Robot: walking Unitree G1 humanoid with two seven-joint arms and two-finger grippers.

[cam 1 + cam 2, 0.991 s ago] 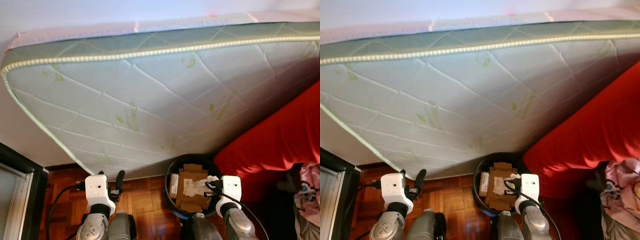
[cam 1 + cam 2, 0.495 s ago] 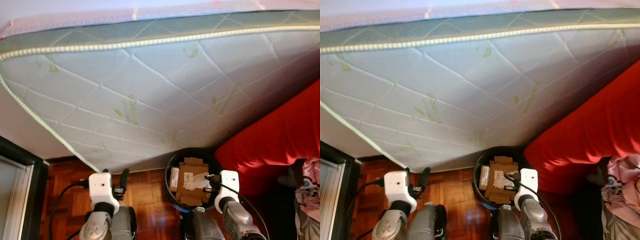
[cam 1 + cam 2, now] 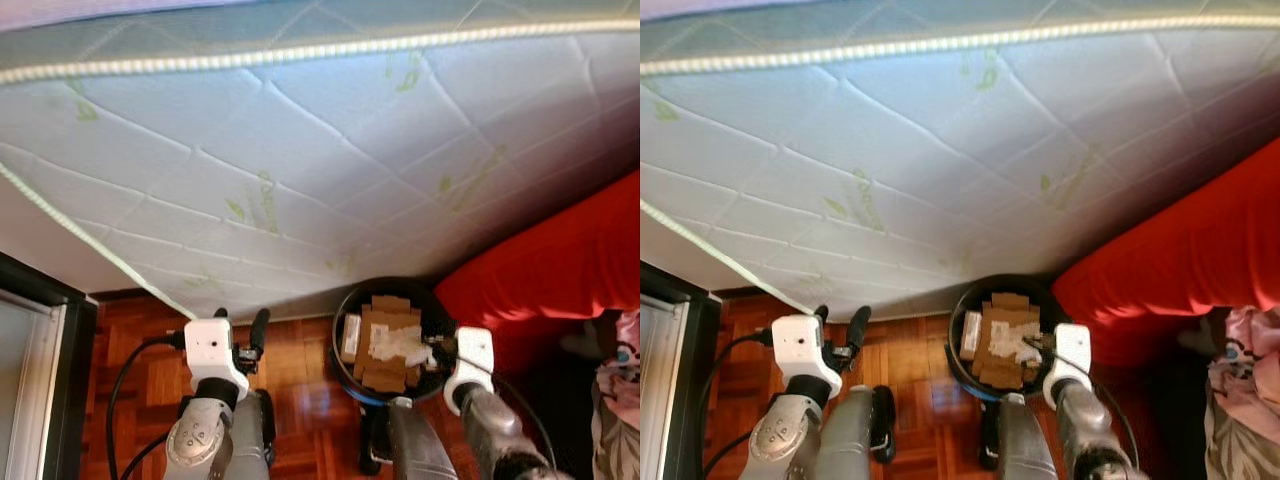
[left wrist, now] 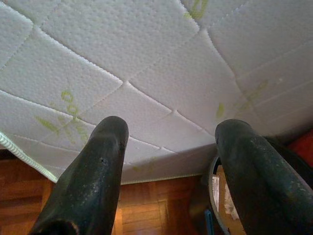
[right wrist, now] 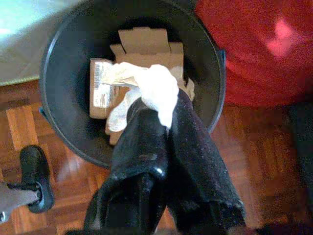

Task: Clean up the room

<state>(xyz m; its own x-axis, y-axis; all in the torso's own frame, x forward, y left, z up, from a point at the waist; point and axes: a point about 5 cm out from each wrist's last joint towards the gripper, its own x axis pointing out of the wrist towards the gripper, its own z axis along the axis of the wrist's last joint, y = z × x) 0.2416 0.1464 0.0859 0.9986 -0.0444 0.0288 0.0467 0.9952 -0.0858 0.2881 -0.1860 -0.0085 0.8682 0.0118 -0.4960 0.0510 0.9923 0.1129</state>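
A black bin [image 3: 345, 375] stands on the parquet floor between a leaning mattress and a red cover, with flattened cardboard [image 5: 142, 41] inside it. My right gripper [image 5: 164, 105] hangs over the bin's opening, shut on a crumpled white tissue [image 5: 151, 85] that sticks out past the fingertips. In the eye views the same tissue [image 3: 400, 343] shows above the cardboard, by the right wrist [image 3: 470, 355]. My left gripper [image 4: 168, 142] is open and holds nothing, pointing at the mattress to the left of the bin; one of its fingers [image 3: 259, 328] shows from above.
A quilted white mattress [image 3: 300, 150] leans overhead across the whole back. Red bedding [image 3: 560, 270] lies at the right, with pink patterned cloth [image 3: 1245, 380] at the far right. A dark door frame [image 3: 45, 340] stands at the left. My black foot [image 5: 32, 178] rests beside the bin.
The camera has tilted and moved closer, so the mattress sits higher in view. My right gripper has stayed over the bin with the tissue held.
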